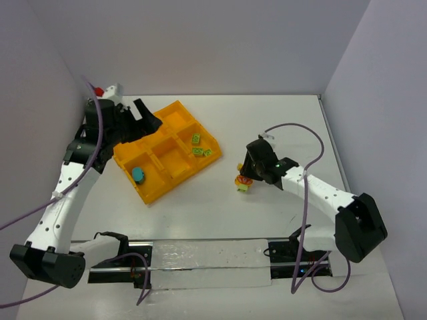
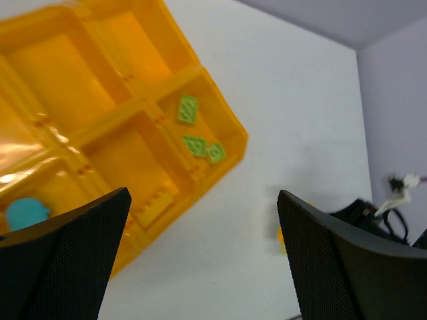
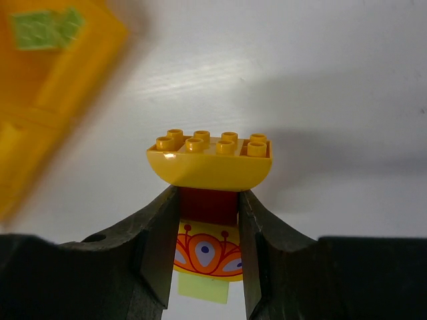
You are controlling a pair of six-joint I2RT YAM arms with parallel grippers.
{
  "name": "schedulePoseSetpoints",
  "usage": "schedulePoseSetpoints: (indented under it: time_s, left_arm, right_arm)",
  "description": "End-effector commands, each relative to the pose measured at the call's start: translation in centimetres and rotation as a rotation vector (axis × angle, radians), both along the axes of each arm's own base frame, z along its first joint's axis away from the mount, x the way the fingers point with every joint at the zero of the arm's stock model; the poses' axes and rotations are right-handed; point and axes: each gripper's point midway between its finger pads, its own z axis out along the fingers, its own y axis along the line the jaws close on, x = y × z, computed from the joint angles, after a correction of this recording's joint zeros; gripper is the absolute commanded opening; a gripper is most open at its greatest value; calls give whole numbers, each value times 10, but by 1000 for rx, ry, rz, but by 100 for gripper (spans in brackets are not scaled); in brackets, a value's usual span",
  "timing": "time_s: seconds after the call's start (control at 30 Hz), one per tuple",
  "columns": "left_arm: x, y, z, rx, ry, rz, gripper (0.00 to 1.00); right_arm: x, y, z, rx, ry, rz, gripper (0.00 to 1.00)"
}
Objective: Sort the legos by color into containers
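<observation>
Orange tray (image 1: 175, 121), green bricks (image 1: 200, 147), teal brick (image 1: 137, 175)

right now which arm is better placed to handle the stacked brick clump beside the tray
Right. The right pincer is closed on the clump around its middle, above the table beside the tray. The left pincer hangs open over the tray, away from the clump.
</observation>
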Motion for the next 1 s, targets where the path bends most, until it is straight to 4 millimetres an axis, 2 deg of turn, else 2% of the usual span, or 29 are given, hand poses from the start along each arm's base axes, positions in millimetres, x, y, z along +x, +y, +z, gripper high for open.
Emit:
schedulePoseSetpoints:
  time_s: [0.0,0.17,0.27,0.33,0.43,0.53,0.6,0.8,0.97]
  left_arm:
    - [-10,-79,-6,-106,1,-259,99]
    - [-17,-108,-28,-90,55,-346,99]
    - [-33,-129,-36,-131,73,-439,99]
    - [-47,-144,-55,-162,96,-512,99]
    - [-59,-156,-73,-220,110,-552,99]
    - [-75,-173,-88,-378,74,-616,98]
    - [-88,-180,-105,-438,61,-627,98]
    - [-90,-208,-101,-466,-10,-637,97]
    - [-85,-226,-110,-430,-11,-645,97]
  right_arm:
    - [23,20,58,91,-128,46,15]
    - [34,32,37,93,-82,49,15]
    - [42,43,31,123,-66,53,15]
    - [46,51,31,151,-58,59,15]
    - [49,56,36,172,-62,62,15]
    - [51,60,47,190,-72,70,15]
    - [51,61,57,201,-83,72,16]
    - [49,67,79,251,-99,86,16]
    - [46,67,86,273,-107,86,16]
